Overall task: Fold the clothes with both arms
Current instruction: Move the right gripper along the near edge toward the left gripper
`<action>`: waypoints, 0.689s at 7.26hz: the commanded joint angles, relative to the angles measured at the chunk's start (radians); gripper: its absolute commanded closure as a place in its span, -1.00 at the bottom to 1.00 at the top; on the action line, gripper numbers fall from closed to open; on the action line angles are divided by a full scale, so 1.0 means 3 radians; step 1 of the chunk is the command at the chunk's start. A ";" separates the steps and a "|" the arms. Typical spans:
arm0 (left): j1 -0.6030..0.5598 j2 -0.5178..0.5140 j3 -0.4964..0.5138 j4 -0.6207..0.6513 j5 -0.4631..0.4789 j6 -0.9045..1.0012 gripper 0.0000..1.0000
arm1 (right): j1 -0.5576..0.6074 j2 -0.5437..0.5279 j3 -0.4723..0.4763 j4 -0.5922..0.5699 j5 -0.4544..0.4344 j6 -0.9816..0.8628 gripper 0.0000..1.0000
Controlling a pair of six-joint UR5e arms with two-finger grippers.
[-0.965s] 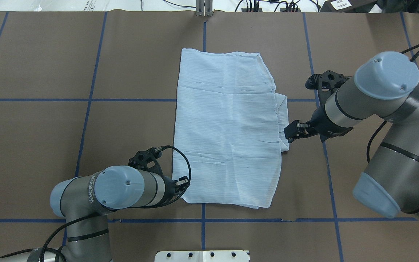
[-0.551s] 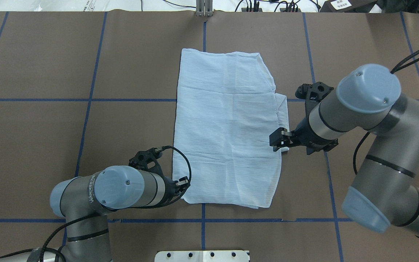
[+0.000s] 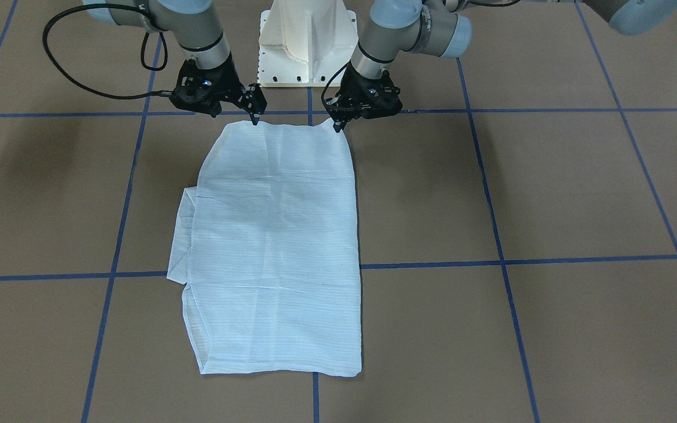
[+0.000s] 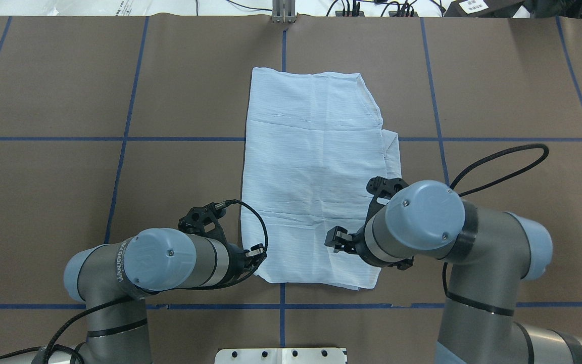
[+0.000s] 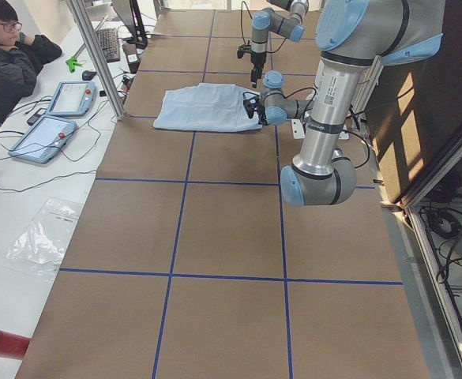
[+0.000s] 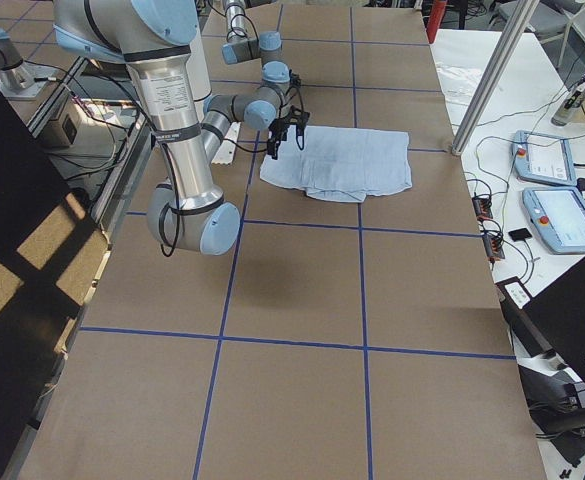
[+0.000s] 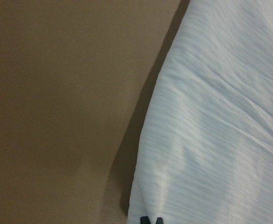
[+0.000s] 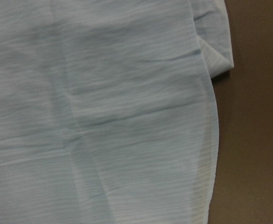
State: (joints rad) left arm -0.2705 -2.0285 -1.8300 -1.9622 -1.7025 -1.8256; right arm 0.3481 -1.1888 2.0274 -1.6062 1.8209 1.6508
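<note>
One shirt (image 4: 311,167), two arms and two grippers are showing. The shirt is lying flat, folded into a tall rectangle, at the centre of the brown table (image 4: 43,202). In the overhead view a folded flap (image 4: 393,151) is poking out on its right side.

The left gripper (image 4: 254,254) is sitting at the shirt's lower left corner in that view. Its wrist camera is showing two dark fingertips (image 7: 150,220) pressed together on the cloth's edge, pinching it. The right gripper (image 4: 335,238) is hanging over the shirt's lower right part. Its jaws are standing wide open, though its wrist view is giving only cloth and table.

From overhead, the right arm (image 4: 425,222) is covering the shirt's lower right edge. The front-facing view is showing both grippers at the shirt's upper edge, below the white pedestal (image 3: 306,41). Only the left side view is showing the one seated person (image 5: 9,51), in the upper left beside two tablets (image 5: 73,99).
</note>
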 commanded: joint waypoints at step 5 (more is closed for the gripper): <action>0.0002 0.0012 -0.0016 0.0001 -0.0001 0.0001 1.00 | -0.0199 0.0046 -0.0397 0.0005 -0.0077 0.0347 -1.00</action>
State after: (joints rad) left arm -0.2707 -2.0261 -1.8349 -1.9620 -1.7027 -1.8254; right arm 0.2925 -1.1753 1.9277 -1.6050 1.7967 1.7544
